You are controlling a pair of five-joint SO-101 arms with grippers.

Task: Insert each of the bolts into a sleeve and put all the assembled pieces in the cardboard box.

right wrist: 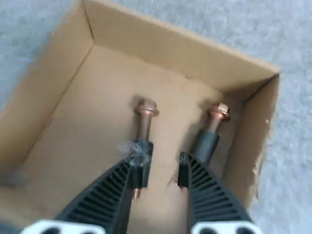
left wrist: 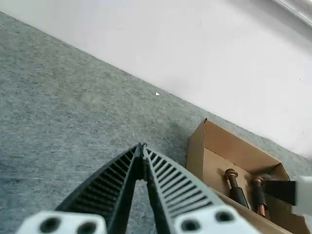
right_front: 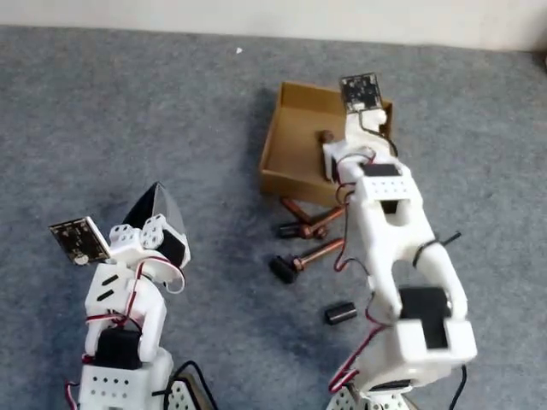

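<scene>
Right gripper (right wrist: pixel 160 171): jaws spread, nothing between them, above cardboard box (right wrist: pixel 161 53). Two sleeved bolts (right wrist: pixel 144 127) lie side by side inside box. Left gripper (left wrist: pixel 143 152): jaws pressed together, well apart from box. Loose bolts (right_front: pixel 318 253) and three sleeves (right_front: pixel 340 313) lie on carpet (right_front: pixel 171 102) near box.

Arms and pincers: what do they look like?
The left arm and right arm are white plastic with black motor blocks and red, black and white cables. The left pincer and right pincer have black ribbed, tapering fingers. Each wrist carries a circuit board.
</scene>
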